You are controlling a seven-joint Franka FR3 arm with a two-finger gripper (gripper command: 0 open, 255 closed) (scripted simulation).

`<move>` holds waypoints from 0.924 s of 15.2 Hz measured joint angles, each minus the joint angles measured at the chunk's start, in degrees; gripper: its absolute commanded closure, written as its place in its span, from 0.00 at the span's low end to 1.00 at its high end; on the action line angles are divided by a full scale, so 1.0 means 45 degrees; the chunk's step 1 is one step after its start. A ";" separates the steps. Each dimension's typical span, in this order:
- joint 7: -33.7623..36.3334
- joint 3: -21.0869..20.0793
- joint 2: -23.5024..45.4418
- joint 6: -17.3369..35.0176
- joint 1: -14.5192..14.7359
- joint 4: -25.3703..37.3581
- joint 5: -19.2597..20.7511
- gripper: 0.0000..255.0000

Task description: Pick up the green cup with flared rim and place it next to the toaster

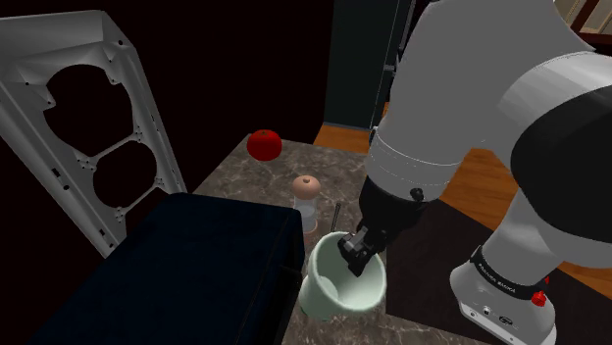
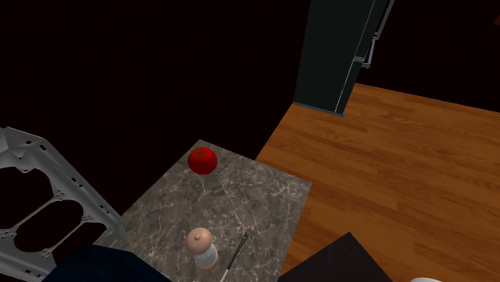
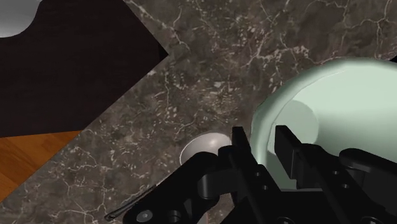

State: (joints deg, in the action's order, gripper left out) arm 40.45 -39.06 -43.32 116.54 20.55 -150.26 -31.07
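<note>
Pinching the rim of a pale green cup (image 1: 338, 291), the black gripper (image 1: 351, 253) of a white robot arm (image 1: 461, 98) reaches down over a dark marble worktop (image 1: 228, 176). In the wrist view the gripper (image 3: 262, 133) is closed on the cup's (image 3: 337, 89) flared wall, with one finger outside and the other inside the bowl. Whether the cup rests on the worktop (image 3: 210, 63) or is raised just off it cannot be told. The cup sits just beside a large dark box (image 1: 186, 265), likely the toaster, which lies toward the shoulder view's left. Beyond the cup, near it, stands a small pale shaker (image 1: 307, 196) with a pinkish-brown knob on top. A thin dark rod (image 1: 333, 216) lies on the stone just beside the shaker. At the far end of the worktop, well apart from the cup, rests a red apple (image 1: 264, 145). A grey metal frame (image 1: 147, 108) with large cut-out holes leans at the shoulder view's left, with a black area behind it. The second exterior view looks down on the worktop (image 2: 240, 200), with the apple (image 2: 203, 159) far from the camera and the shaker (image 2: 202, 248) and rod (image 2: 237, 253) near its lower edge. That view has the grey frame (image 2: 20, 172) at its left, a wooden floor (image 2: 385, 160) at its right and a tall dark cabinet (image 2: 336, 48) beyond. From the wrist, the rod appears as the handle of a spoon or ladle with a round pale bowl.
</note>
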 measured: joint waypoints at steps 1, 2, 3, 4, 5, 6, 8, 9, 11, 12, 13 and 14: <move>-0.0006 -0.0090 0.0042 0.0189 0.0028 -0.0134 -0.0080 1.00; -0.0032 -0.0176 0.0130 0.0385 0.0022 -0.0238 -0.0139 1.00; -0.0072 -0.0250 0.0202 0.0582 0.0023 -0.0368 -0.0200 1.00; -0.0091 -0.0348 0.0307 0.0783 0.0012 -0.0466 -0.0260 1.00; -0.0109 -0.0444 0.0405 0.0985 0.0007 -0.0571 -0.0323 1.00; -0.0106 -0.0556 0.0494 0.1187 0.0018 -0.0678 -0.0398 1.00; -0.0155 -0.0750 0.0735 0.1614 -0.0024 -0.0856 -0.0511 1.00; -0.0171 -0.0862 0.0816 0.1856 0.0008 -0.1018 -0.0613 1.00; -0.0202 -0.1059 0.1045 0.2261 -0.0016 -0.1190 -0.0731 1.00; -0.0212 -0.1189 0.1159 0.2523 0.0004 -0.1339 -0.0833 1.00; -0.0215 -0.1238 0.1225 0.2616 -0.0012 -0.1362 -0.0852 1.00; -0.0225 -0.1258 0.1256 0.2671 -0.0019 -0.1384 -0.0865 1.00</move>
State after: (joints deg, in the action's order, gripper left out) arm 39.43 -44.72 -37.67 128.55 20.46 -156.48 -34.96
